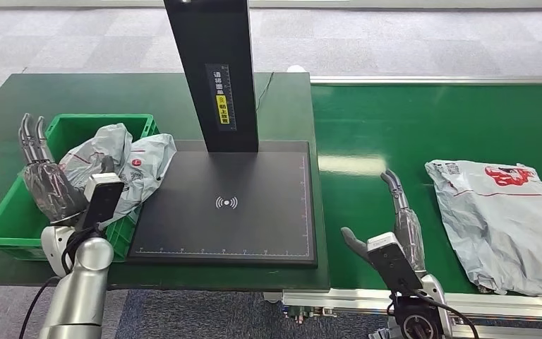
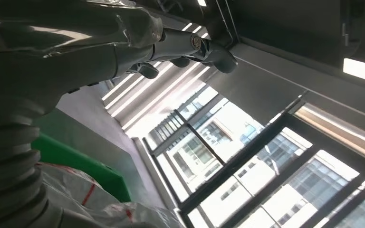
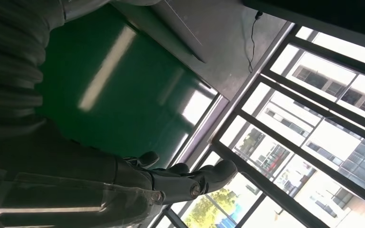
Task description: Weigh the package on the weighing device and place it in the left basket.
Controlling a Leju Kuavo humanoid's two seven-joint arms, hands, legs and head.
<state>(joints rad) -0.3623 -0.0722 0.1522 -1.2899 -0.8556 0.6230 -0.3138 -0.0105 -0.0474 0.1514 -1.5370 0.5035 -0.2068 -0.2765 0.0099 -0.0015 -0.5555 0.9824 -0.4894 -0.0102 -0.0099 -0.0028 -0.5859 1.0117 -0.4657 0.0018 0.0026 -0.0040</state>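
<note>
A grey package [image 1: 123, 161] lies in the green basket [image 1: 7, 222] beside the scale [image 1: 229, 205]. Left hand [image 1: 42, 176] and right hand [image 1: 399, 229] (both empty) hover with fingers spread.

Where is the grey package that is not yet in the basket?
In the head view, the grey package lies on the green conveyor belt, right of the right robot hand.

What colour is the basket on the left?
Bright green basket, clearest in the head view.

The left hand [image 1: 42, 173] is raised on its silver arm, fingers straight up and empty. The right hand [image 1: 399, 233] is likewise upright, fingers apart, holding nothing.
</note>
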